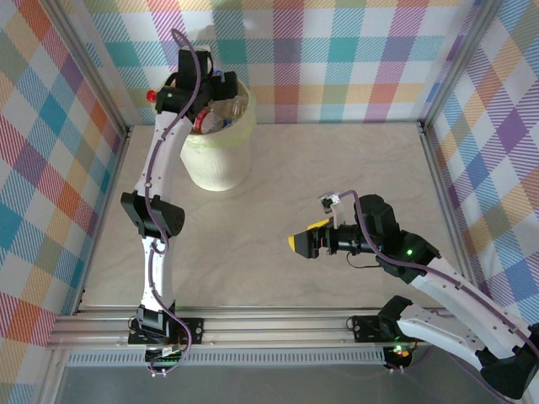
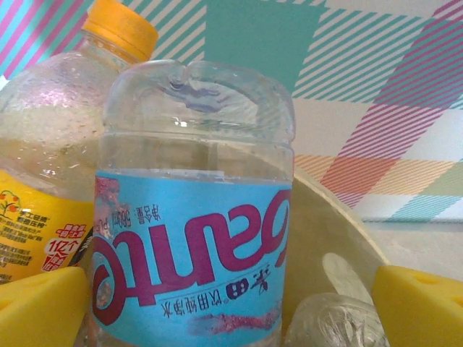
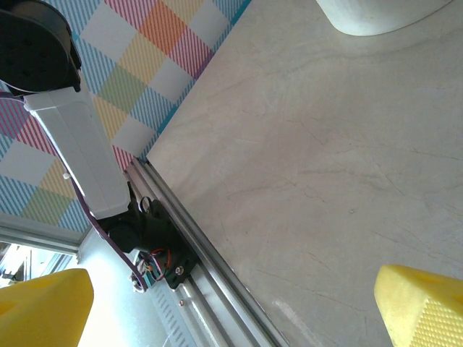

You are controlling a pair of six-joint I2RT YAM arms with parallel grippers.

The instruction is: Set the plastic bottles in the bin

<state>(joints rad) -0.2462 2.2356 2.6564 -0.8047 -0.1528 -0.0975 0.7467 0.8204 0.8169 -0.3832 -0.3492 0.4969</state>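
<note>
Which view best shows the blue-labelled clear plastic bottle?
Left wrist view: the clear plastic bottle with the blue label sits close up, print legible. Top view: it is lost among bottles in the pale-yellow round bin. Right wrist: that bin's base.

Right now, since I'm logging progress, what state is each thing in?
bin: upright, partly filled.
blue-label bottle: in the bin, not gripped.
orange-capped bottle: in the bin, cap on.
left gripper: open, over the bin.
right gripper: open, empty, above the table.
</note>
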